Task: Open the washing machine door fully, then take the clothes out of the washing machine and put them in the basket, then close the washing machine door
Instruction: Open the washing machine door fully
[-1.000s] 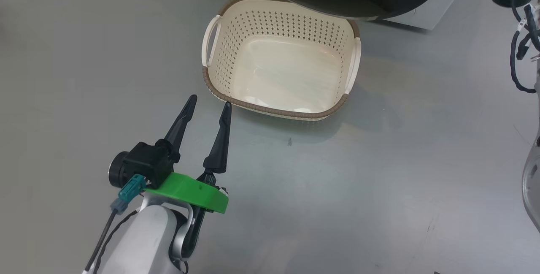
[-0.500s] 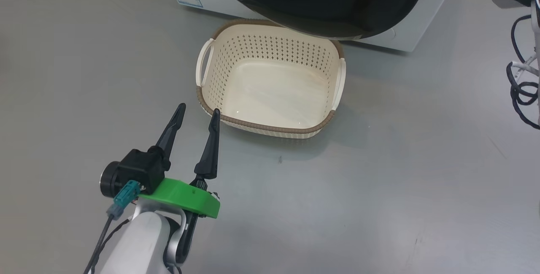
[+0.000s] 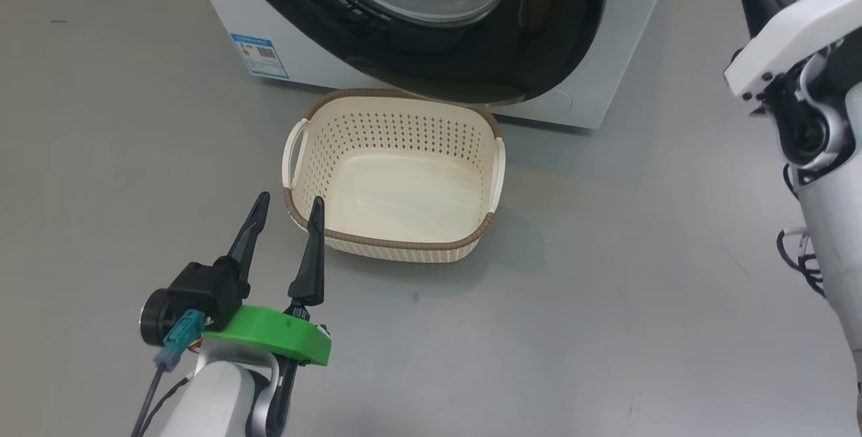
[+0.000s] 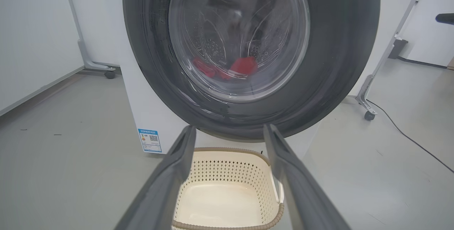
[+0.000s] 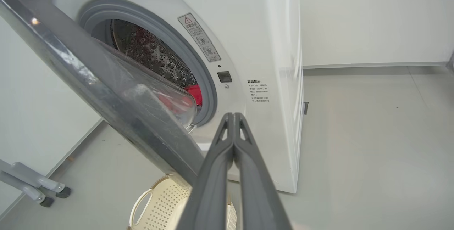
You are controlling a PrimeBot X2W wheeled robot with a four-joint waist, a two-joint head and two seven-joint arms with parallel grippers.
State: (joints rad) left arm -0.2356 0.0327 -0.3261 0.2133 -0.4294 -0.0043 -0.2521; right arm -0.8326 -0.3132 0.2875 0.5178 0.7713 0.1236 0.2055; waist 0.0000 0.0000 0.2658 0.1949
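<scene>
Right end effector [image 5: 234, 115] newly in view, pressed together, left end effector [image 3: 289, 199] spread, clothes [image 4: 244, 66] blurred behind washing machine door [image 4: 337, 63]

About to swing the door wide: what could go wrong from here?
1. The washing machine door stands only partly open, the shut right gripper near its edge; closed fingers may slip off the glossy rim.
2. The basket sits right under the door, which could hinder dropping the clothes in.
3. The open left gripper hovers by the basket's corner and might nudge it.
</scene>
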